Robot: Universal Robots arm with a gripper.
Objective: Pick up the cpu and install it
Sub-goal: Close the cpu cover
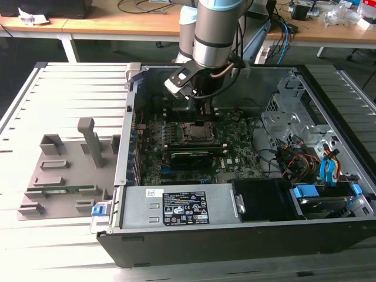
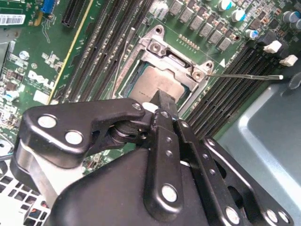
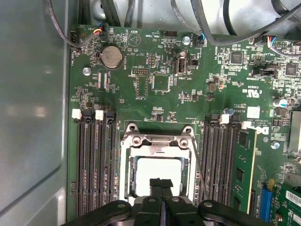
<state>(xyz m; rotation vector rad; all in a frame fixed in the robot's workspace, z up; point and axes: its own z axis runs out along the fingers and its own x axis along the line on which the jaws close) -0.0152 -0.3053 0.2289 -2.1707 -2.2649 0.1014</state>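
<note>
Right now my black metal pincer (image 3: 161, 182) hangs inside the big open black computer case (image 1: 235, 235). Its two fingers are pressed tight together with nothing between them. Just under the tips lies the small flat square cpu with a dull silvery top (image 3: 143, 172). It sits flat in the dark square socket frame with a shiny metal rim (image 3: 157, 140). I cannot tell if my tips touch it.

A thin metal lever (image 2: 244, 76) sticks out beside the frame. Long black slots (image 3: 96, 160) run along both sides of the frame, and a long green memory stick (image 3: 244, 169) stands in one. Past the socket are a round silver battery (image 3: 112, 56) and black cables (image 3: 202, 19). A grey plastic tray (image 1: 59, 176) lies outside the case, on the exterior view's left.
</note>
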